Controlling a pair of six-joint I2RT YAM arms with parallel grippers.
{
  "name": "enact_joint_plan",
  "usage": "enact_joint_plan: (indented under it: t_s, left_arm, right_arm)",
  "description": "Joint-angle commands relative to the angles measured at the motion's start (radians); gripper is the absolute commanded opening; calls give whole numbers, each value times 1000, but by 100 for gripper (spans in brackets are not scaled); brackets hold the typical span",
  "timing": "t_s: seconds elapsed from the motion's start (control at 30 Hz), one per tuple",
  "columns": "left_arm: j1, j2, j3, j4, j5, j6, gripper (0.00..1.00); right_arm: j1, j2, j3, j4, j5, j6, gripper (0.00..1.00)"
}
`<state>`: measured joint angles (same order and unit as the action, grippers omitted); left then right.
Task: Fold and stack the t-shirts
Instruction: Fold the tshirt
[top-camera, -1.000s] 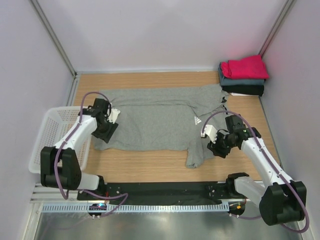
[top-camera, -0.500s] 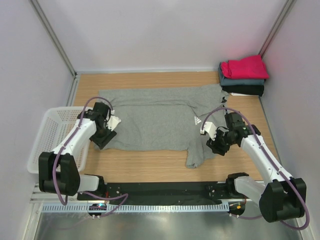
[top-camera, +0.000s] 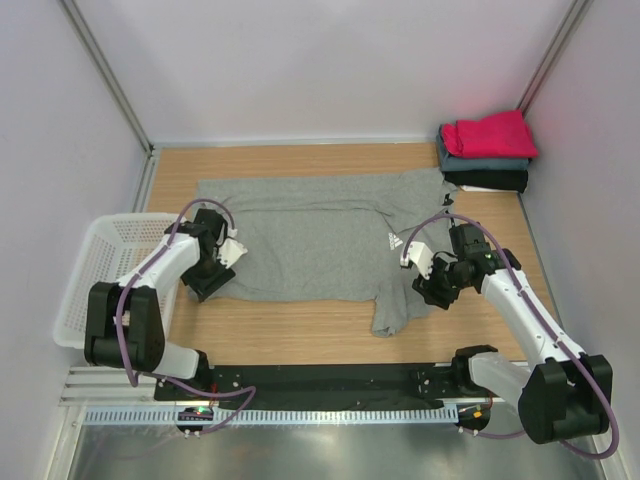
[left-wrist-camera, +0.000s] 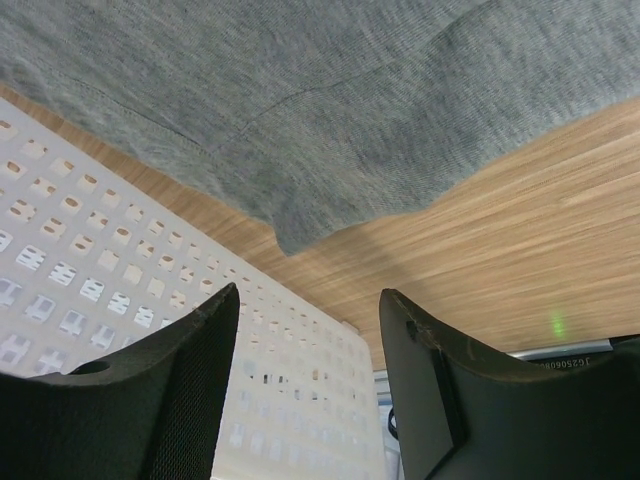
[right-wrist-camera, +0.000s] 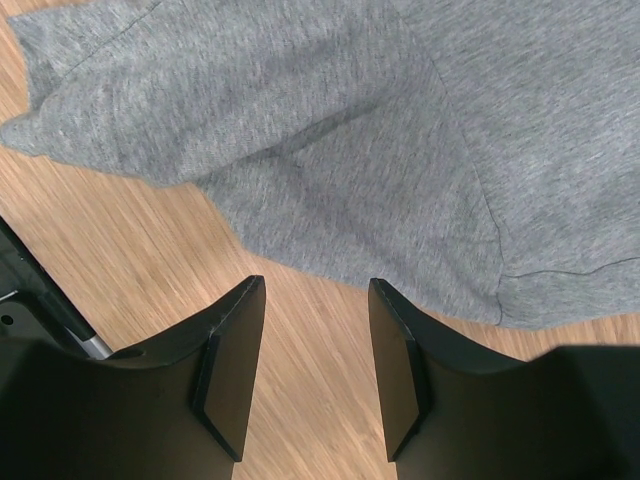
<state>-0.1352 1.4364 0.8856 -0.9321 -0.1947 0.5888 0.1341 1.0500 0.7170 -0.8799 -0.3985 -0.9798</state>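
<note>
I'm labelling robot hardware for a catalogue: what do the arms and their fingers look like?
The left arm and right arm have white link shells, black joints and black bases. A purple cable loops along each. The fingers are matte black and broad, with angled tips.

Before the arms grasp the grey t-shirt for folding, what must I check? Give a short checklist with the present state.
1. Left jaws open, empty: ok.
2. Right jaws open, empty: ok.
3. Grey t-shirt spread flat: not ok, bunched near its white print.
4. Shirt edge ahead of both jaws: ok.
5. Folded stack away from both arms: ok.
6. Shirt free of white basket: cannot tell.
</note>
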Motion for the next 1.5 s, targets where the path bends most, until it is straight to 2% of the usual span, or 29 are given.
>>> enact_joint_plan:
  t_s: [0.0, 0.27, 0.43, 0.7, 0.83, 0.97, 1.07, 1.2, 1.47]
  left_arm:
    - [28, -5, 6, 6, -97, 45, 61]
    - [32, 35, -43, 71, -127, 83, 60]
    - [34, 99, -10, 81, -109, 65, 59]
    - [40, 151, -7, 107, -109, 57, 52]
    - [42, 163, -2, 101, -91, 45, 40]
    - [42, 168, 9, 73, -63, 37, 17]
    - [42, 151, 9, 72, -57, 34, 6]
    - [40, 89, 18, 69, -26, 29, 0]
    - [42, -45, 47, 65, 17, 17, 0]
  right_arm:
    - [6, 8, 25, 32, 3, 7, 52]
    - [6, 19, 24, 48, -3, 9, 52]
    - [7, 22, 16, 68, 4, 12, 52]
    - [7, 47, 16, 84, 6, 23, 52]
    - [6, 59, 24, 88, 4, 26, 51]
    - [7, 61, 38, 82, 9, 32, 50]
    - [7, 61, 44, 81, 13, 35, 50]
    - [7, 59, 45, 81, 15, 41, 50]
    - [6, 54, 68, 78, 15, 62, 50]
